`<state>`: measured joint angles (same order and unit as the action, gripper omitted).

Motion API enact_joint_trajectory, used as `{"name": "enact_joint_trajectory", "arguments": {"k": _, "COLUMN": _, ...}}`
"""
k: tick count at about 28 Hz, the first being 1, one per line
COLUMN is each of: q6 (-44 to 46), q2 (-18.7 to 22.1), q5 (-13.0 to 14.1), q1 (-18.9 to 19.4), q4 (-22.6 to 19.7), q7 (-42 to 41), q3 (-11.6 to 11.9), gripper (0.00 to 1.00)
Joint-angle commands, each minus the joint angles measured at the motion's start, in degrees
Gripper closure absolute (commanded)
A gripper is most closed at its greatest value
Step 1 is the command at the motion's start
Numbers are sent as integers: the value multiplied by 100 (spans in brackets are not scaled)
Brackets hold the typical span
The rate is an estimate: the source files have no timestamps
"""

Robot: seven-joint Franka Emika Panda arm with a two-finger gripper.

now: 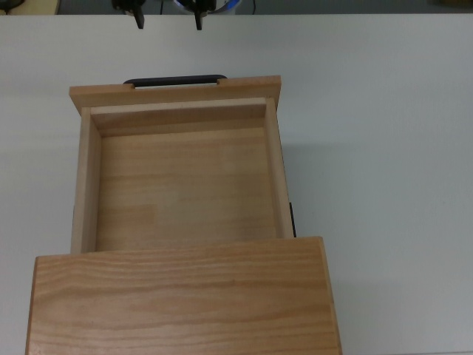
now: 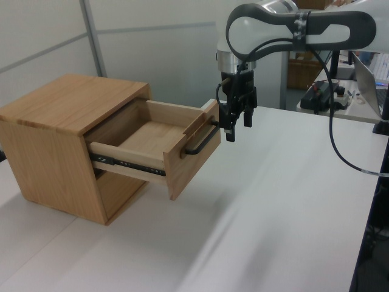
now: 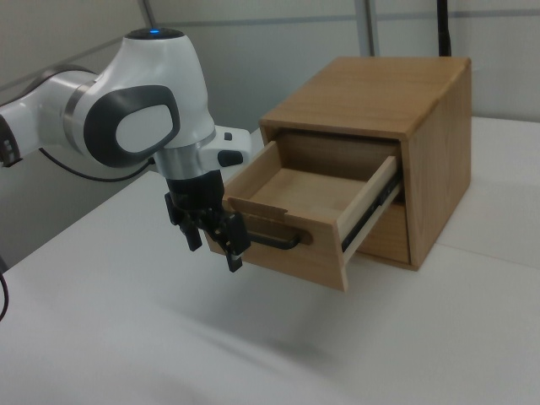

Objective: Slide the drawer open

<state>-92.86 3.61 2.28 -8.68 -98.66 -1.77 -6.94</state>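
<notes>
The drawer (image 2: 159, 148) stands pulled well out of the cabinet (image 2: 61, 140), so the sliding looks done. My gripper (image 2: 237, 126) hangs just off the handle (image 2: 201, 142), fingers spread and empty (nothing held). Next: back away clear.

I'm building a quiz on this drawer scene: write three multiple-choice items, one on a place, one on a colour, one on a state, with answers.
1. Where is the gripper?
A. inside the drawer
B. just beyond the handle, clear of it
C. on the cabinet top

2. What colour is the handle?
A. black
B. silver
C. red

3. How does the drawer stand?
A. shut
B. lifted out
C. pulled well out

Answers:
1 B: in the left view the gripper hangs past the handle, fingers apart.
2 A: the bar is black against the wood.
3 C: the drawer shows its bare floor ahead of the cabinet.
</notes>
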Motion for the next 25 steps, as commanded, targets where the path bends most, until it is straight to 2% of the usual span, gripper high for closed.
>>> {"name": "enact_joint_trajectory", "arguments": {"k": 1, "q6": 163, "q2": -79, "q5": -342, "q1": 33, "q4": 163, "q7": -78, "q3": -35, "gripper": 0}}
{"name": "enact_joint_trajectory", "arguments": {"k": 25, "q6": 180, "q2": -158, "q5": -359, "q1": 51, "q4": 234, "q7": -52, "q3": -44, "gripper": 0}}
